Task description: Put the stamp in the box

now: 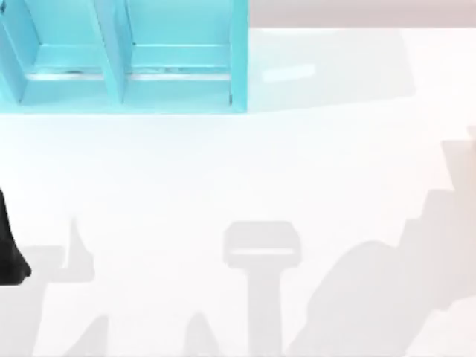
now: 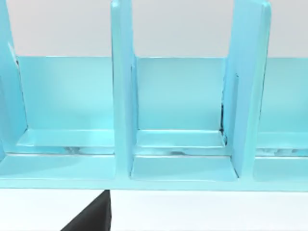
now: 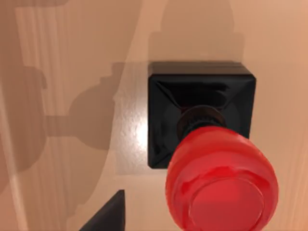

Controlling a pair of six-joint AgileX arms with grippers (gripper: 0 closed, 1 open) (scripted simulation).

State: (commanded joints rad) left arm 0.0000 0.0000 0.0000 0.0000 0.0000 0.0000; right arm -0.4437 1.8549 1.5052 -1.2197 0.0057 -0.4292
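**Operator:** Where is the stamp (image 3: 207,144) against your right gripper?

**Observer:** Directly beneath the right wrist camera, seen from straight above. You have a squarish black block base, glossy, with bevelled faces sloping up to a short dark neck. On that sits a round red knob, smooth and shiny, with a flat disc face. It stands upright on a pale, faintly grained surface and throws a hard-edged shadow beside it. One dark, angular fingertip (image 3: 108,214) of the right gripper pokes in at the picture's edge, near the stamp and apart from it. You cannot tell from that sliver how wide the fingers stand; nothing shows as held.

**Operator:** And the left side?

**Observer:** Ahead of the left wrist camera stands the box (image 2: 183,168), a turquoise piece with flat, smooth panels. Upright dividers (image 2: 122,86) split it into open compartments, each with a stepped floor and a plain back wall. A black wedge of the left gripper's fingertip (image 2: 94,216) sits just short of the box's front lip, over the white table (image 2: 207,211). Its opening cannot be judged either.

**Operator:** From overhead?

**Observer:** The box (image 1: 126,74) lies at the far left of the white table (image 1: 245,171). A dark part of the left arm (image 1: 9,253) shows at the left edge. Grey arm-shaped shadows spread across the near side.
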